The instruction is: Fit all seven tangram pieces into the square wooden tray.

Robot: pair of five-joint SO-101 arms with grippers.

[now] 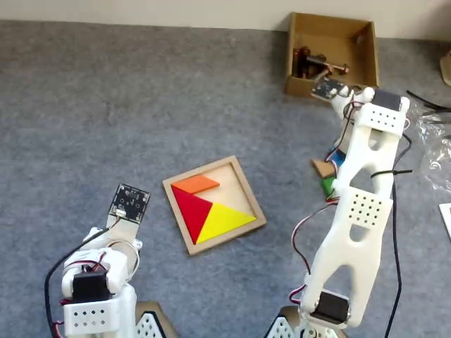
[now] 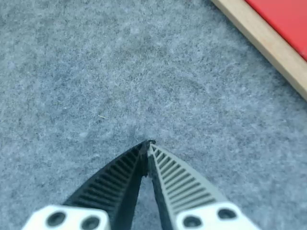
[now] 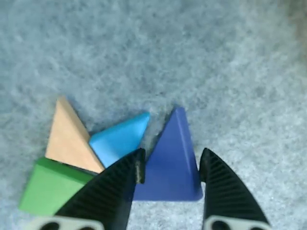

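Note:
The square wooden tray (image 1: 243, 182) lies mid-table holding an orange piece (image 1: 195, 184), a red triangle (image 1: 192, 207) and a yellow triangle (image 1: 224, 219). Right of it, partly under the right arm (image 1: 363, 204), a tan piece (image 1: 324, 168) and a green piece (image 1: 328, 185) peek out. In the right wrist view my right gripper (image 3: 172, 155) is open, its fingers either side of a dark blue triangle (image 3: 173, 136). Beside that lie a light blue piece (image 3: 117, 140), a tan triangle (image 3: 67, 139) and a green piece (image 3: 45, 191). My left gripper (image 2: 148, 143) is shut and empty over the carpet, near the tray's rim (image 2: 261, 36).
A cardboard box (image 1: 365, 49) with small parts stands at the back right, close to the right arm's wrist. Crinkled plastic (image 1: 433, 151) and cables lie along the right edge. Bare grey carpet stretches left of and behind the tray.

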